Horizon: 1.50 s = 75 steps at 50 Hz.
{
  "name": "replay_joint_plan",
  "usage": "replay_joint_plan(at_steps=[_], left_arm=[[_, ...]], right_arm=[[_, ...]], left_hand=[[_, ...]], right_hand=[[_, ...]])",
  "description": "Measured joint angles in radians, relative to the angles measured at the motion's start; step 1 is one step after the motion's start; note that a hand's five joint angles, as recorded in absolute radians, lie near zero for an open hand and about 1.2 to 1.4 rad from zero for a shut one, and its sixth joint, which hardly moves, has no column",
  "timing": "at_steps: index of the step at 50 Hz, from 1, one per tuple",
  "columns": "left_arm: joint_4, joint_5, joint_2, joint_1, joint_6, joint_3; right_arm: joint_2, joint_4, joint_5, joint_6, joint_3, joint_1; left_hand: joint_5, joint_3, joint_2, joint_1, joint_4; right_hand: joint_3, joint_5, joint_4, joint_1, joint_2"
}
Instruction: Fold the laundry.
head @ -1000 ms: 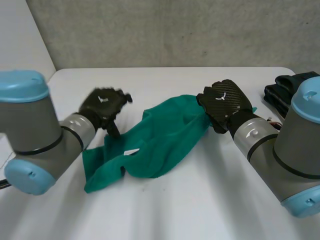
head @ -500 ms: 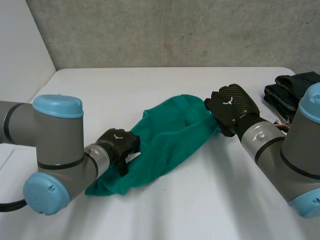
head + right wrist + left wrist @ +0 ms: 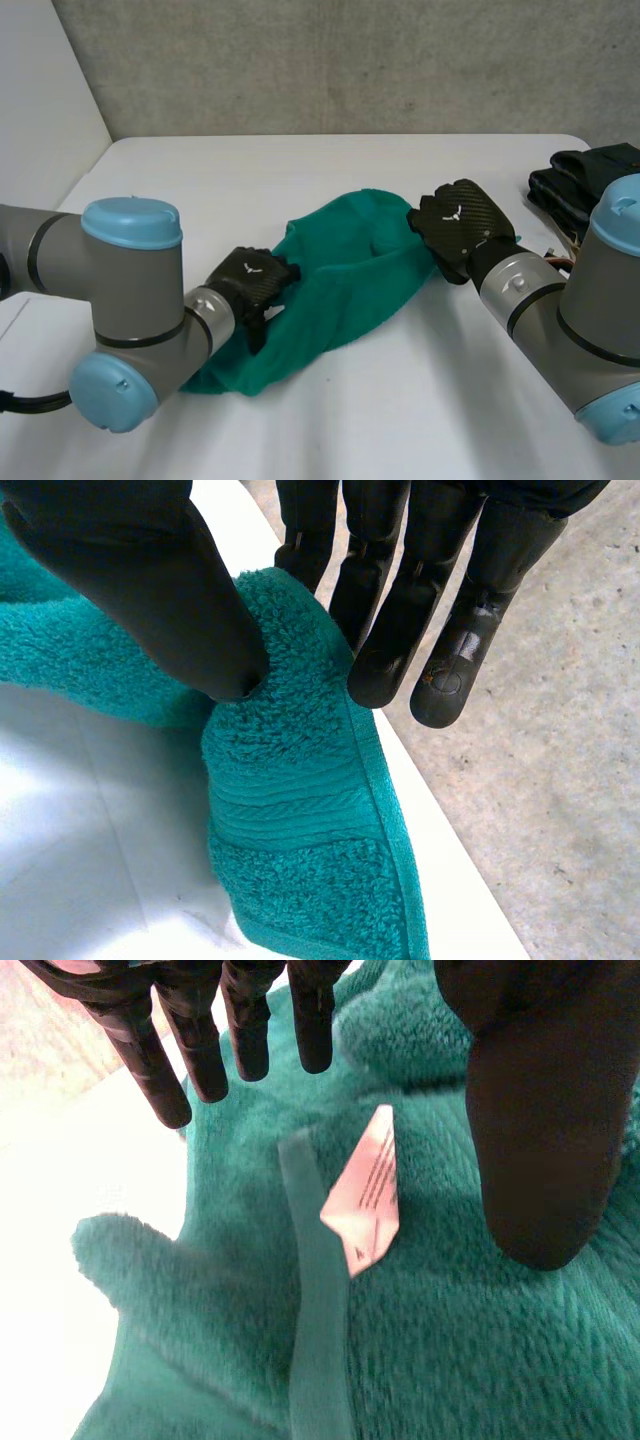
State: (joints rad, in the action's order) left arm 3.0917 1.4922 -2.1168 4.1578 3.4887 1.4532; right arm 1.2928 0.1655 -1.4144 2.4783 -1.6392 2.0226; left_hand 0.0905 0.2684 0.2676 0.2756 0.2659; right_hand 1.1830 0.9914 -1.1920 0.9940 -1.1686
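Head view: left robot hand [image 3: 255, 283] straight-fingered over towel [image 3: 340, 275]; right robot hand [image 3: 462, 222] pinches edge w/ thumb.

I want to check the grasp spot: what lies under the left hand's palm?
The green towel lies under the left hand, showing a pale label and a hem strip beside it. Whatever is beneath that towel is covered, so it cannot be seen.

The left robot hand [image 3: 255, 283] has come down onto the green towel [image 3: 350, 270], bunching it.
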Motion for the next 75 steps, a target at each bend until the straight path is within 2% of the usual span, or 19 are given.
replay_joint_plan(at_steps=[5,10,13,14,17,18,19,23,24,28,33,40,46,52,58,63,64,69,75], left_arm=[[0.017,0.0,-0.028,-0.019,0.003,-0.024],[0.016,0.001,-0.08,-0.03,0.005,-0.059],[0.012,0.002,-0.109,-0.033,0.008,-0.081],[0.011,0.003,-0.117,-0.033,0.009,-0.088],[0.01,0.006,-0.127,-0.034,0.011,-0.101],[0.01,0.01,-0.128,-0.034,0.013,-0.109],[0.011,0.013,-0.127,-0.034,0.014,-0.113],[0.013,0.027,-0.112,-0.035,0.016,-0.118],[0.018,0.065,-0.05,-0.038,0.018,-0.121],[0.021,0.097,0.073,-0.04,0.019,-0.116],[0.019,0.116,0.307,-0.034,0.019,-0.105],[0.001,0.112,0.513,0.005,0.02,-0.1],[-0.028,0.102,0.549,0.071,0.019,-0.09],[-0.052,0.039,0.46,0.117,0.013,-0.072],[-0.037,-0.029,0.229,0.133,0.015,-0.124],[0.007,-0.035,0.128,0.138,0.018,-0.194],[0.078,-0.032,0.067,0.148,0.019,-0.269],[0.279,-0.024,0.008,0.169,0.018,-0.405],[0.52,-0.018,0.034,0.168,0.014,-0.464]], right_arm=[[-0.002,0.001,0.0,0.0,-0.001,0.003],[-0.005,0.002,0.0,-0.001,-0.001,0.003],[-0.007,0.001,-0.001,-0.002,0.0,0.001],[-0.008,0.001,-0.001,-0.002,0.001,0.0],[-0.009,-0.001,-0.001,-0.002,0.004,-0.002],[-0.01,-0.002,-0.002,-0.002,0.008,-0.004],[-0.01,-0.003,-0.002,-0.003,0.012,-0.005],[-0.009,-0.007,-0.004,-0.005,0.022,-0.008],[-0.007,-0.023,-0.008,-0.016,0.054,-0.014],[0.0,-0.096,-0.012,-0.04,0.143,-0.022],[0.013,-0.311,-0.014,-0.066,0.374,-0.027],[0.018,-0.592,-0.011,-0.074,0.688,-0.027],[-0.015,-0.735,-0.008,-0.079,0.835,-0.027],[-0.1,-0.775,-0.008,-0.086,0.868,-0.017],[-0.286,-0.7,-0.026,-0.039,0.881,0.012],[-0.372,-0.616,-0.049,0.007,0.915,0.025],[-0.412,-0.555,-0.068,0.034,0.947,0.03],[-0.502,-0.291,-0.127,0.116,1.079,0.037],[-0.476,-0.077,-0.146,0.148,1.122,0.059]], left_hand=[[0.012,0.009,0.012,0.01,0.01],[0.198,0.191,0.195,0.205,0.196],[0.198,0.191,0.195,0.205,0.196],[0.5,0.52,0.523,0.528,0.516],[0.654,0.669,0.674,0.671,0.679],[0.828,0.849,0.865,0.812,0.868],[0.851,0.883,0.9,0.812,0.91],[0.851,0.9,0.912,0.812,0.927],[0.851,0.907,0.915,0.812,0.928],[0.851,0.908,0.916,0.812,0.928],[0.851,0.915,0.92,0.812,0.931],[0.851,0.919,0.922,0.812,0.932],[0.851,0.919,0.922,0.812,0.932],[0.851,0.919,0.922,0.812,0.932],[0.851,0.919,0.922,0.812,0.932],[0.851,0.92,0.923,0.812,0.932],[0.851,0.92,0.923,0.812,0.934],[0.851,0.92,0.923,0.812,0.936],[0.851,0.92,0.924,0.812,0.936]], right_hand=[[0.0,0.0,0.0,0.0,0.0],[0.0,0.0,0.0,0.0,0.0],[0.0,0.0,0.0,0.0,0.0],[0.0,0.0,0.0,0.0,0.0],[0.0,0.0,0.0,0.0,0.0],[0.0,0.0,0.0,0.0,0.0],[0.0,0.0,0.0,0.0,0.0],[0.0,0.0,0.0,0.0,0.0],[0.0,0.0,0.0,0.0,0.0],[0.0,0.0,0.0,0.0,0.0],[0.0,0.0,0.0,0.0,0.0],[0.0,0.0,0.0,0.0,0.0],[0.0,0.0,0.0,0.0,0.0],[0.0,0.0,0.0,0.0,0.0],[0.0,0.0,0.0,0.0,0.0],[0.0,0.0,0.0,0.0,0.0],[0.0,0.0,0.0,0.0,0.0],[0.0,0.0,0.0,0.0,0.0],[0.0,0.0,0.0,0.0,0.0]])
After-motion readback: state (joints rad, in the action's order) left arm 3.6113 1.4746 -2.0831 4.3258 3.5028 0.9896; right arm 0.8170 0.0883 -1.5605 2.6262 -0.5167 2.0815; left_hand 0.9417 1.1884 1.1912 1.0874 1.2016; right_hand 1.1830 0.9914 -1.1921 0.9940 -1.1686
